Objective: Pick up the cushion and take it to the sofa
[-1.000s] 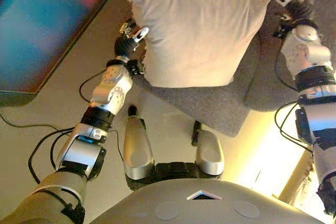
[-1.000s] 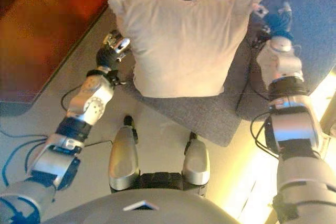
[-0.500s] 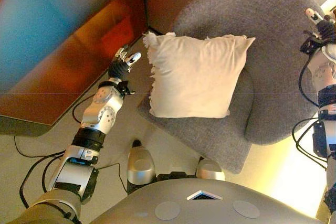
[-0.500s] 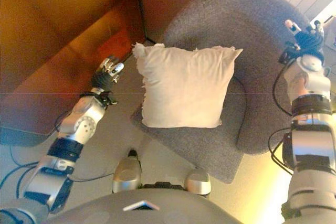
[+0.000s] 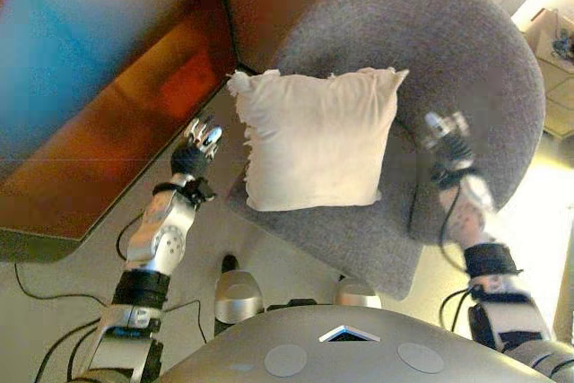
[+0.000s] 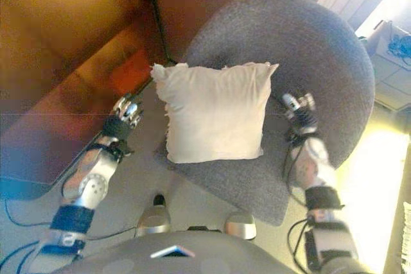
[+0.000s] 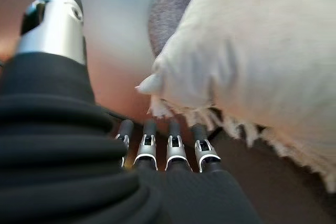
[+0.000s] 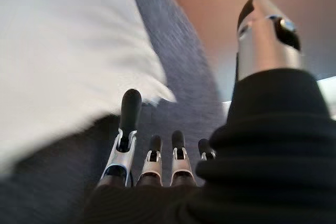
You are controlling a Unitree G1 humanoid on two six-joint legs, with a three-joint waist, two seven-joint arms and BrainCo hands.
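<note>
A cream cushion (image 5: 314,139) with frayed edges lies on the seat of a round grey armchair (image 5: 466,51). My left hand (image 5: 197,145) is open, just left of the cushion's left edge and apart from it; its wrist view shows straight fingers (image 7: 176,142) below the cushion's corner (image 7: 252,61). My right hand (image 5: 446,136) is open over the chair seat, just right of the cushion; its wrist view shows straight fingers (image 8: 128,129) beside the cushion (image 8: 68,51). Neither hand holds anything.
A dark reddish-brown wall or cabinet face (image 5: 117,87) stands to the left of the chair. A pale box with blue items (image 5: 558,42) sits at the far right. Dark cables (image 5: 36,289) lie on the floor at lower left.
The camera has shifted. My right hand has come in from the chair's far right armrest to the seat beside the cushion. My left hand stays beside the cushion's left edge.
</note>
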